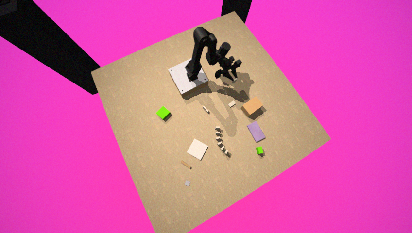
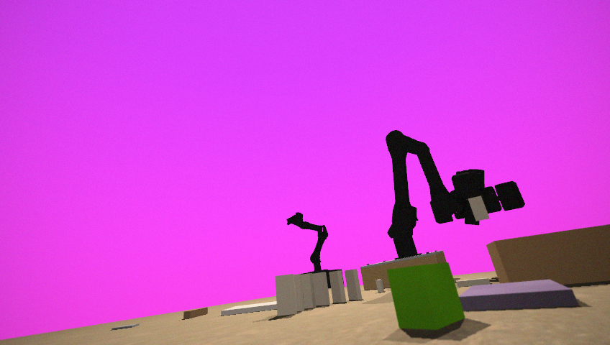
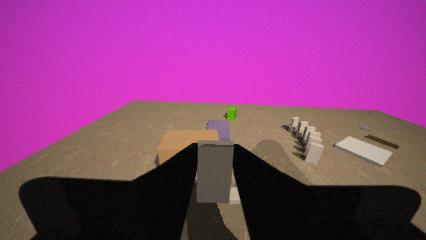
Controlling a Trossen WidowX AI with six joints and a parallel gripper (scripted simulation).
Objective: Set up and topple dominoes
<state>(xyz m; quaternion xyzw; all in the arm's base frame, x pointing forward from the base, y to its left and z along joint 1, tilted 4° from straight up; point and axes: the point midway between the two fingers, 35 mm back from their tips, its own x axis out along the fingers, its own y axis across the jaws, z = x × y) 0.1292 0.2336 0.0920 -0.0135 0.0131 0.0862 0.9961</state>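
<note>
A black robot arm (image 1: 199,49) stands on a pale base plate (image 1: 177,75) near the 12 o'clock edge of a tan tabletop (image 1: 138,95). Its jaws are clamped narrowly on 1 pale domino (image 3: 215,170), carried in the air and held with its long axis roughly upright between the 2 black fingers.

In the top view the jaws (image 1: 230,75) hang at about 3 o'clock of the base. The standing row of dominoes (image 1: 222,141) lies toward 6 o'clock from them, well apart, running roughly from 12 to 6 o'clock with a slight slant. An orange box (image 1: 252,106) and a lilac slab (image 1: 255,131) sit to the 3 o'clock side of that path.

2 more dominoes lie flat on the tabletop between base and row: one (image 1: 231,104) near the orange box, another (image 1: 205,108) at about 9 o'clock of it.

The coming move likely turns on carrying the held domino toward 6 o'clock to the row's near end, matching its spacing.
</note>
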